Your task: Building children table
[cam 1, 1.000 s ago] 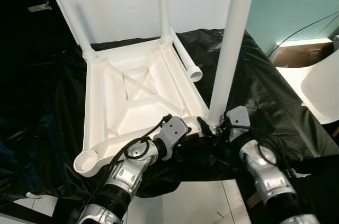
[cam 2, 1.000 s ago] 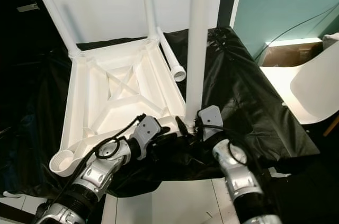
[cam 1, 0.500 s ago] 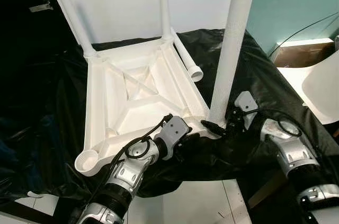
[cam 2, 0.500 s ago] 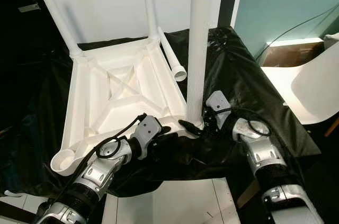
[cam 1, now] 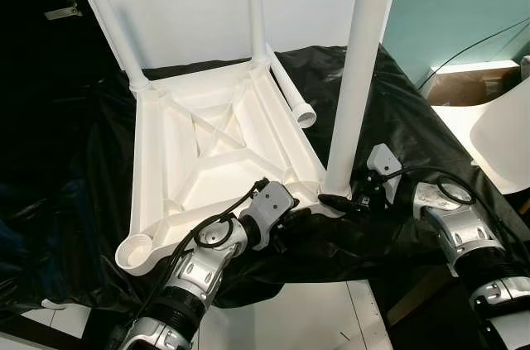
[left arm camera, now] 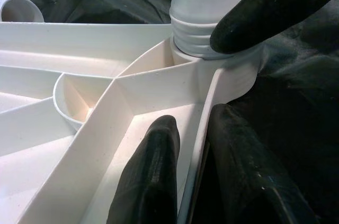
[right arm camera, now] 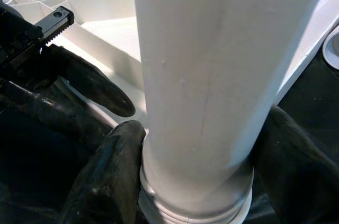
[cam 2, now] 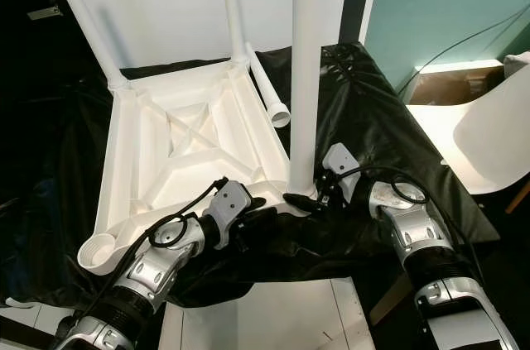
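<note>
Left eye view: the white plastic tabletop (cam 1: 207,160) lies upside down on black sheeting (cam 1: 414,135), its ribbed underside up. Two legs (cam 1: 112,23) stand in the far sockets, a loose leg (cam 1: 291,93) lies along its 3 o'clock edge, and the near-left socket (cam 1: 137,251) at 7 o'clock is empty.

The right gripper (cam 1: 341,199) clasps the base of the near leg (cam 1: 356,77), a finger (right arm camera: 106,176) on each side just above its threaded end, which sits in the 5 o'clock corner socket. The left gripper (cam 1: 294,219) pinches the tabletop's thin side wall beside that socket, one finger (left arm camera: 151,176) inside the rim and one outside.

My guess is that these hollow moulded parts are light and stiff but smooth, so they may slip. The tall leg could lever sideways if held high; low at the threads seems the best hold for turning it in, with the rim pinned against rotation.
</note>
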{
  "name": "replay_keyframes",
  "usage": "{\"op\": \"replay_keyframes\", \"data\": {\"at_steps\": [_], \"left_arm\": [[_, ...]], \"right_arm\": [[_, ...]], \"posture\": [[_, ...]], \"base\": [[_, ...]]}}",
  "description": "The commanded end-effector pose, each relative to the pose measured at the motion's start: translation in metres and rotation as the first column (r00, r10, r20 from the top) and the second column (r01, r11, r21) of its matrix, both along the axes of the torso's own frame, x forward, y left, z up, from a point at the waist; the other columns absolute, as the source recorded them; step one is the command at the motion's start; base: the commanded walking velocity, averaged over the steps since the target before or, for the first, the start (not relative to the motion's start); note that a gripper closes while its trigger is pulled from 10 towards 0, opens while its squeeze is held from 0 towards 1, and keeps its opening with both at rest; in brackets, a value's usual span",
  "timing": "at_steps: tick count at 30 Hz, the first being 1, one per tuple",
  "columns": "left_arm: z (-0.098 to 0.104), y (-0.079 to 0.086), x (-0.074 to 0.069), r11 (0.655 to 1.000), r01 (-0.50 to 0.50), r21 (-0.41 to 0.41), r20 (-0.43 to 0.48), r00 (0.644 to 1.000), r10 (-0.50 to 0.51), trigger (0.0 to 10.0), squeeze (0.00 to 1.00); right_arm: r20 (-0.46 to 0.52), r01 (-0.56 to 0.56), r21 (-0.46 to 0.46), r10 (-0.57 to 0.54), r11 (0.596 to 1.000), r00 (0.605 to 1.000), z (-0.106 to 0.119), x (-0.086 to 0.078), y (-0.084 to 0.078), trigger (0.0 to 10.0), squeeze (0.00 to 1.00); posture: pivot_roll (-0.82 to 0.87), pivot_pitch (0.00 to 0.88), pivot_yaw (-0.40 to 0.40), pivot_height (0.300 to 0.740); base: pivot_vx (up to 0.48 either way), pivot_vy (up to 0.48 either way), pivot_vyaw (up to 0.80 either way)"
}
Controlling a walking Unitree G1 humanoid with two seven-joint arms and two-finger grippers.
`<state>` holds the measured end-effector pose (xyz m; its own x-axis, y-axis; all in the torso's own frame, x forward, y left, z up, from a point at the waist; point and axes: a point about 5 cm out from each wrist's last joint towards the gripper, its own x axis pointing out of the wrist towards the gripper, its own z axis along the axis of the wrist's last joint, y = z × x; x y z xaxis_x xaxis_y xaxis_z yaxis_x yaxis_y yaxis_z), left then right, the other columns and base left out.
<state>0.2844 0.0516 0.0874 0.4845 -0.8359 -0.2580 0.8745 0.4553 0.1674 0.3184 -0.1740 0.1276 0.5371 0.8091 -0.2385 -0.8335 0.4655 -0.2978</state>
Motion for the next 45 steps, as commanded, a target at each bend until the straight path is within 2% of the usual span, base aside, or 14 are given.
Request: {"op": "replay_keyframes", "data": {"at_steps": [1, 3, 5, 7, 20, 21, 22, 24, 25, 30, 31, 40, 44, 45], "left_arm": [[-0.029, 0.007, -0.012, 0.996, 0.038, 0.085, -0.125, 0.992, -0.027, 10.0, 0.00], [-0.029, 0.007, -0.013, 0.996, 0.038, 0.084, -0.125, 0.992, -0.027, 10.0, 0.00], [-0.029, 0.007, -0.013, 0.996, 0.034, 0.084, -0.123, 0.992, -0.023, 10.0, 0.00], [-0.029, 0.009, -0.011, 0.997, 0.017, 0.079, -0.123, 0.992, -0.007, 10.0, 0.00], [-0.029, 0.014, -0.010, 0.996, 0.011, 0.092, -0.120, 0.993, 0.000, 10.0, 0.00], [-0.029, 0.013, -0.010, 0.996, 0.013, 0.090, -0.119, 0.993, -0.002, 10.0, 0.00], [-0.029, 0.013, -0.010, 0.996, 0.013, 0.089, -0.118, 0.993, -0.003, 10.0, 0.00], [-0.028, 0.013, -0.010, 0.996, 0.014, 0.088, -0.118, 0.993, -0.003, 10.0, 0.00], [-0.028, 0.013, -0.010, 0.996, 0.014, 0.087, -0.118, 0.993, -0.004, 10.0, 0.00], [-0.031, 0.014, -0.013, 0.996, 0.018, 0.092, -0.123, 0.992, -0.007, 10.0, 0.00], [-0.031, 0.014, -0.013, 0.996, 0.018, 0.092, -0.124, 0.992, -0.007, 10.0, 0.00], [-0.029, 0.012, -0.011, 0.996, 0.016, 0.086, -0.121, 0.993, -0.006, 10.0, 0.00], [-0.029, 0.012, -0.011, 0.996, 0.018, 0.087, -0.121, 0.993, -0.007, 10.0, 0.00], [-0.029, 0.012, -0.011, 0.996, 0.018, 0.087, -0.122, 0.993, -0.007, 10.0, 0.00]], "right_arm": [[-0.069, 0.061, 0.016, -0.060, 0.998, 0.996, -0.016, -0.004, -0.003, 0.0, 0.00], [-0.008, 0.226, 0.111, -0.226, 0.968, 0.974, -0.017, -0.001, 0.003, 0.0, 0.00], [0.035, 0.418, 0.281, -0.444, 0.864, 0.895, -0.018, -0.006, 0.012, 0.0, 0.00], [0.019, 0.477, 0.369, -0.520, 0.797, 0.854, -0.020, -0.019, 0.023, 0.0, 0.00], [-0.012, 0.549, 0.406, -0.596, 0.731, 0.803, -0.025, -0.030, 0.047, 0.0, 0.00], [-0.014, 0.546, 0.388, -0.588, 0.742, 0.809, -0.026, -0.032, 0.050, 4.1, 0.00], [-0.007, 0.533, 0.367, -0.570, 0.763, 0.821, -0.027, -0.033, 0.053, 10.0, 0.00], [-0.002, 0.525, 0.351, -0.560, 0.776, 0.829, -0.027, -0.033, 0.054, 10.0, 0.00], [0.001, 0.508, 0.342, -0.541, 0.791, 0.841, -0.027, -0.032, 0.053, 10.0, 1.00], [0.069, 0.410, 0.287, -0.446, 0.866, 0.892, -0.015, -0.018, 0.039, 10.0, 1.00], [0.087, 0.381, 0.264, -0.416, 0.886, 0.905, -0.012, -0.015, 0.035, 10.0, 0.00], [0.154, 0.234, 0.061, -0.240, 0.970, 0.958, 0.001, 0.001, 0.012, 10.0, 0.00], [0.100, 0.137, -0.020, -0.134, 0.990, 0.986, 0.000, 0.003, 0.005, 10.0, 0.00], [0.076, 0.104, -0.042, -0.101, 0.994, 0.992, -0.001, 0.003, 0.003, 7.3, 0.00]], "posture": [[-0.08, 0.000, 0.053, 0.740], [-0.08, 0.000, 0.048, 0.740], [-0.08, 0.000, 0.047, 0.740], [-0.07, 0.000, 0.047, 0.740], [-0.07, 0.000, 0.045, 0.740], [-0.07, 0.000, 0.044, 0.740], [-0.07, 0.000, 0.045, 0.740], [-0.07, 0.000, 0.046, 0.740], [-0.07, 0.000, 0.047, 0.740], [-0.08, 0.000, 0.049, 0.740], [-0.08, 0.000, 0.049, 0.740], [-0.08, 0.000, 0.049, 0.740], [-0.08, 0.000, 0.050, 0.740], [-0.08, 0.000, 0.049, 0.740]], "base": [[0.000, 0.000, 0.00], [0.000, 0.000, 0.00], [0.000, 0.000, 0.00], [0.000, 0.000, 0.00], [0.000, 0.000, 0.00], [0.000, 0.000, 0.00], [0.000, 0.000, 0.00], [0.000, 0.000, 0.00], [0.000, 0.000, 0.00], [0.000, 0.000, 0.00], [0.000, 0.000, 0.00], [0.000, 0.000, 0.00], [0.000, 0.000, 0.00], [0.000, 0.000, 0.00]]}}
